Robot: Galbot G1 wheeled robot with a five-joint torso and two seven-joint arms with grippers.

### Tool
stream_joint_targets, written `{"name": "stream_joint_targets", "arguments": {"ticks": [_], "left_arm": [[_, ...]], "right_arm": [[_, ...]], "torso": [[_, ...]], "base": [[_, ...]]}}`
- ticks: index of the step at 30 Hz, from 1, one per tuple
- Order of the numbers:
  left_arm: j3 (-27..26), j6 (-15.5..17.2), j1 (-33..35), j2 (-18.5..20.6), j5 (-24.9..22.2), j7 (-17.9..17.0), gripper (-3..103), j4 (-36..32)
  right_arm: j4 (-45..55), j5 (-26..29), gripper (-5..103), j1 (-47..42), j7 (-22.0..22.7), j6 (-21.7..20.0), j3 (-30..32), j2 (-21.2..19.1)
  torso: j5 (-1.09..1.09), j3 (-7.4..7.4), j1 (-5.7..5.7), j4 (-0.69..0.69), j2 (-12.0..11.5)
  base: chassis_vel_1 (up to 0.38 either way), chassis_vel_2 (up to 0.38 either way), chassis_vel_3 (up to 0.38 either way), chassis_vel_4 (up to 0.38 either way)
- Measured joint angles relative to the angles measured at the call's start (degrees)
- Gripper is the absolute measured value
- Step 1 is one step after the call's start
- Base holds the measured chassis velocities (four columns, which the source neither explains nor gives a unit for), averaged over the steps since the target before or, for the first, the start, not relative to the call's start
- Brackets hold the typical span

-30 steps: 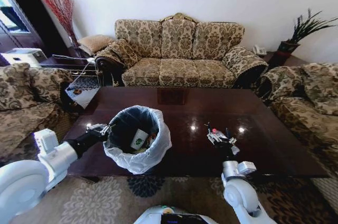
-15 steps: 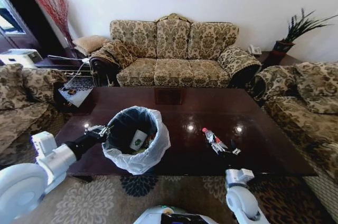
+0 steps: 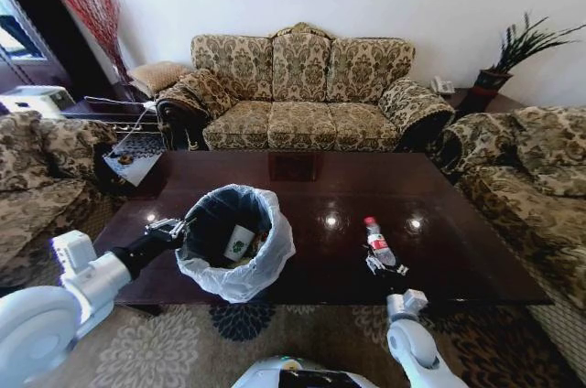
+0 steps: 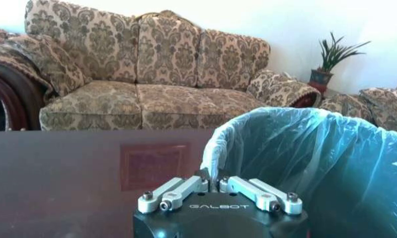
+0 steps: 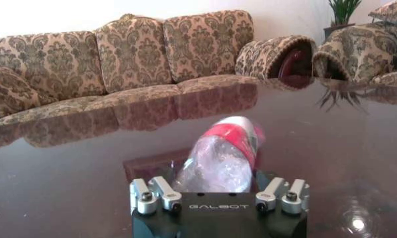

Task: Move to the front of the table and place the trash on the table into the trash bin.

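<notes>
One light, crushable bottle (image 3: 378, 246) lay on the table (image 3: 458, 251) between my right gripper's (image 5: 218, 191) wide-open, empty jaws; mid-body suited gripping. My left gripper (image 4: 213, 184) pinched the trash bin (image 3: 236, 240) liner.

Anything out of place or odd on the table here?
The trash bin stands on the table rather than the floor, the left gripper pinching its bag rim. A clear bottle lies on its side in the open right gripper.

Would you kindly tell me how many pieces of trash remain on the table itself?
1: a red-capped bottle lies on the table, just ahead of the right gripper. Other litter already sits inside the trash bin.
</notes>
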Motion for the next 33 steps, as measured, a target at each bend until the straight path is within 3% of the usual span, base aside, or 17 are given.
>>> {"name": "stream_joint_targets", "arguments": {"ticks": [16, 20, 26, 29, 32, 33], "left_arm": [[0.09, -0.37, 0.08, -0.38, 0.43, 0.31, 1, -0.03], [-0.11, -0.37, 0.23, -0.27, 0.48, 0.32, 1, -0.03], [-0.51, -0.37, 0.44, -0.17, 0.48, 0.33, 1, -0.03], [-0.72, -0.37, 0.56, -0.13, 0.48, 0.33, 1, -0.03], [-0.98, -0.37, 0.76, -0.02, 0.49, 0.23, 1, -0.03], [-1.02, -0.32, 0.91, 0.13, 0.5, 0.12, 1, -0.03]], "right_arm": [[0.07, 0.34, 38, -0.16, 0.13, 0.47, -0.66, 0.39], [2.33, 1.56, 32, -0.63, 0.03, 1.05, -0.67, 0.38], [7.66, 2.98, 32, -1.05, 0.32, 2.41, -0.38, 0.47], [12.69, 3.67, 32, -1.49, -1.55, 4.26, -0.22, 0.23], [18.32, 2.52, 30, -1.19, -7.89, 8.11, -0.29, -0.37], [20.99, 2.89, 30, -0.37, -12.04, 10.37, -1.39, -1.32]], "torso": [[0.0, 0.0, 0.0, 0.0, 0.0], [0.01, 0.0, 0.0, -0.01, 0.0], [0.01, 0.0, 0.0, 0.0, 0.0], [0.0, 0.0, 0.0, 0.0, 0.0], [0.0, 0.0, 0.0, -0.01, 0.0], [0.0, 0.0, 0.0, -0.01, 0.0]], "base": [[0.0, 0.0, 0.0, 0.0], [0.0, 0.0, 0.0, 0.0], [0.0, 0.0, 0.0, 0.0], [0.0, 0.0, 0.0, 0.0], [0.0, 0.0, 0.0, 0.0], [0.0, 0.0, 0.0, 0.0]]}}
